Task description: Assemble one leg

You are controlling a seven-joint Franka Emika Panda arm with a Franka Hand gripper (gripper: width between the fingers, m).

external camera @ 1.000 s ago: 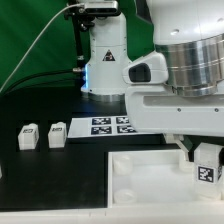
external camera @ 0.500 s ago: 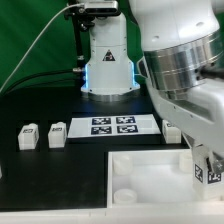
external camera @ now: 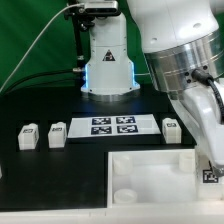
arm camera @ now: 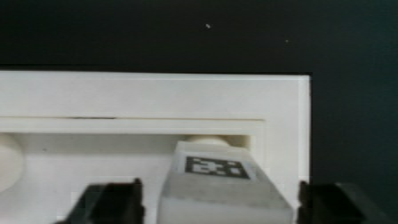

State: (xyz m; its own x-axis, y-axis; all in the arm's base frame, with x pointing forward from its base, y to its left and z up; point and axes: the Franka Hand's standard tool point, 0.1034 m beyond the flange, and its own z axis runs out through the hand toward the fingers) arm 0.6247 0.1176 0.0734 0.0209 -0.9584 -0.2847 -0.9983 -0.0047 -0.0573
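Observation:
My gripper [external camera: 212,168] is at the exterior view's right, tilted and low over the near right corner of the large white square piece [external camera: 140,172]. It is opening around the leg [arm camera: 217,175], a small white block with a tag on its face; only its tag [external camera: 210,176] shows in the exterior view. In the wrist view the black fingers [arm camera: 111,205] flank the leg above the white piece's recessed inside [arm camera: 107,140], with a round socket [arm camera: 7,165] off to one side. My gripper [arm camera: 222,208] reaches the frame edge there.
Two loose legs [external camera: 27,137] [external camera: 57,133] stand at the exterior view's left. A third [external camera: 172,129] stands beside the marker board [external camera: 112,125]. The arm's base [external camera: 105,62] rises behind on the black table, and a cable hangs at the back left.
The arm has tilted and turned my gripper almost in place. This has uncovered the loose leg beside the marker board.

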